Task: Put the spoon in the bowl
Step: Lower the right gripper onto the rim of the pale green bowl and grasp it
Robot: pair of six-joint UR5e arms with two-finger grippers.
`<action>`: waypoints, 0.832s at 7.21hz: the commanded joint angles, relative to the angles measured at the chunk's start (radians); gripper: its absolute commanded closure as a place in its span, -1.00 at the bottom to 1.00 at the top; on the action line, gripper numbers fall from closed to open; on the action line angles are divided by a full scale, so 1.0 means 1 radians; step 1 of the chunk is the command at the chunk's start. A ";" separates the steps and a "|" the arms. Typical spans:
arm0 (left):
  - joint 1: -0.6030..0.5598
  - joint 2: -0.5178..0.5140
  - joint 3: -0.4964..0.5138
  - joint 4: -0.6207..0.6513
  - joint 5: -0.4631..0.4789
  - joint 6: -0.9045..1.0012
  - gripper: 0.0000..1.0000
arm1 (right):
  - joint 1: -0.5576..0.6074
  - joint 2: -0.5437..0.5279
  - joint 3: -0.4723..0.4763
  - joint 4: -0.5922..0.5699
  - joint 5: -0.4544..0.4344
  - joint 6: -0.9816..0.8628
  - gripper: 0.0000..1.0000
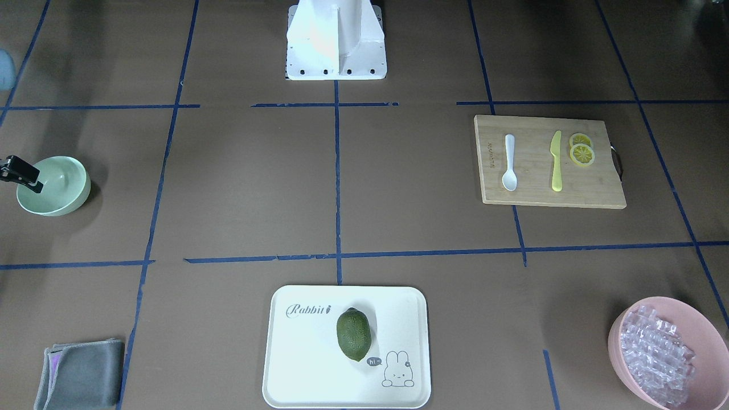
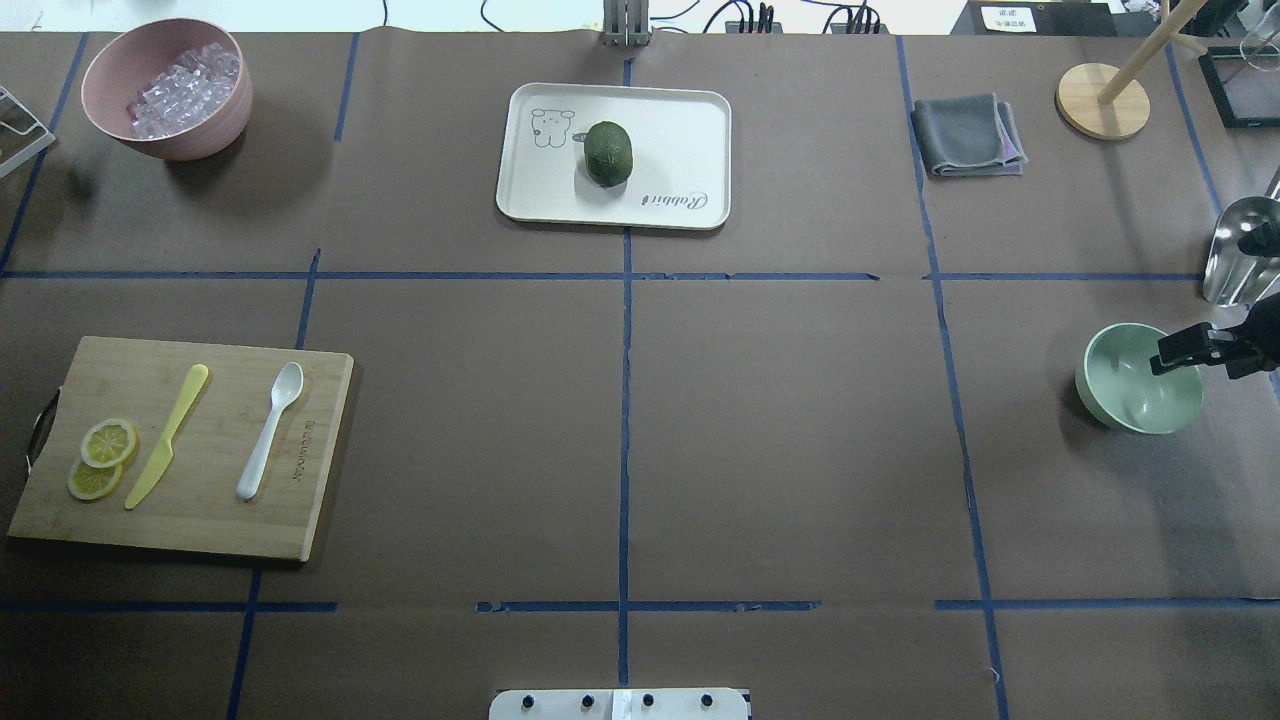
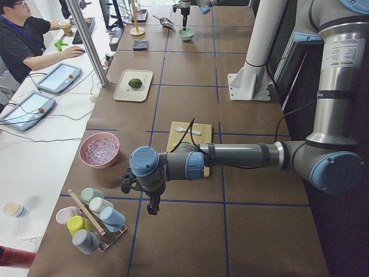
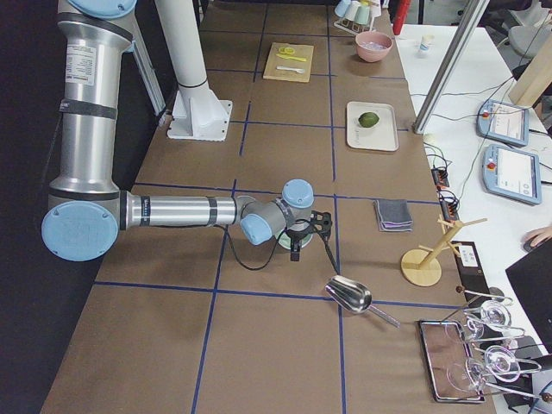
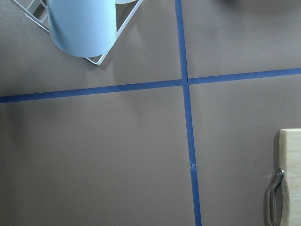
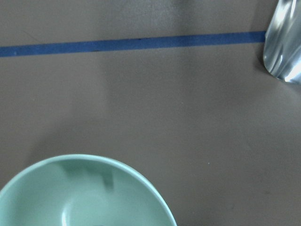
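Note:
The white spoon [image 1: 509, 162] lies flat on a wooden cutting board [image 1: 592, 188], next to a yellow knife; it also shows in the overhead view [image 2: 270, 430]. The pale mint-green bowl [image 1: 57, 188] stands empty at the far other end of the table [image 2: 1135, 385]. My right gripper [image 2: 1185, 350] hovers over the bowl's rim, its fingers look apart and empty. The bowl's rim fills the bottom of the right wrist view [image 6: 89, 188]. My left gripper [image 3: 151, 206] shows only in the exterior left view, above bare table beside the board; it is open.
A yellow knife [image 2: 168, 435] and lemon slices [image 2: 103, 455] share the board. A pink bowl of clear cubes [image 2: 168, 88], a white tray [image 2: 680, 130] with a green fruit [image 2: 608, 152], a grey cloth [image 2: 968, 135], a metal scoop [image 2: 1240, 250] and a cup rack [image 3: 92, 219] stand around.

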 commanded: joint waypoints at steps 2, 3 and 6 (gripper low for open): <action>0.000 -0.002 0.000 0.000 0.000 0.000 -1.00 | -0.011 -0.001 -0.001 0.009 0.008 0.013 0.92; 0.000 -0.003 0.000 0.000 0.000 0.000 -1.00 | -0.009 -0.003 -0.001 0.008 0.008 0.013 1.00; 0.000 -0.003 -0.002 0.000 0.000 0.000 -1.00 | 0.010 -0.010 0.026 0.006 0.037 0.014 1.00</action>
